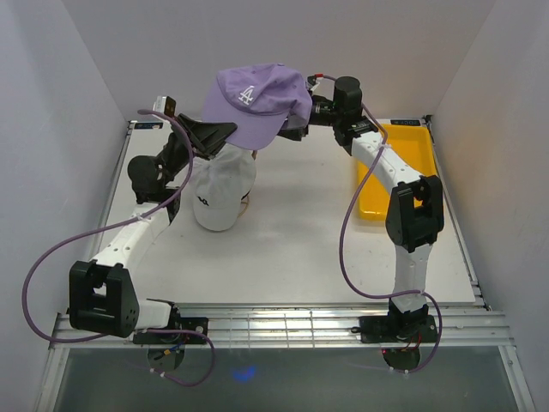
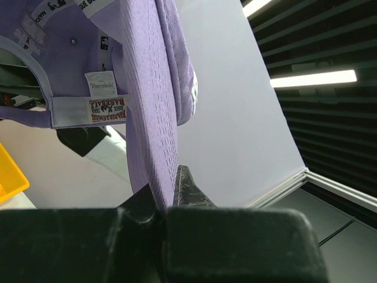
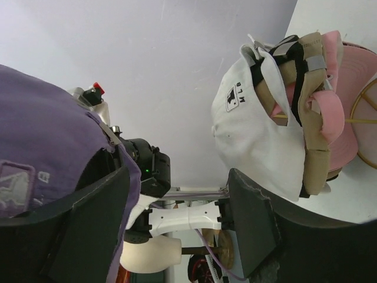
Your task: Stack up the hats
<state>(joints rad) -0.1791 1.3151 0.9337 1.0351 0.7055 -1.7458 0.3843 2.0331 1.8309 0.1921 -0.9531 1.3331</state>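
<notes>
The purple cap (image 1: 257, 96) with a white logo is held up in the air above the stack, between both grippers. My left gripper (image 1: 225, 130) is shut on its edge; the left wrist view shows the purple fabric (image 2: 150, 118) pinched between the jaws of that gripper (image 2: 168, 190). My right gripper (image 1: 298, 123) is at the cap's back right. Its jaws (image 3: 177, 177) stand wide apart, with the purple cap (image 3: 41, 135) draped over one finger (image 3: 94, 224). The white cap (image 1: 221, 193) tops the stack on the table; the right wrist view shows it (image 3: 259, 130) over tan, black and pink (image 3: 347, 76) caps.
A yellow tray (image 1: 390, 180) lies at the right side of the table, beside the right arm; it also shows in the left wrist view (image 2: 9, 177). White walls close in the back and both sides.
</notes>
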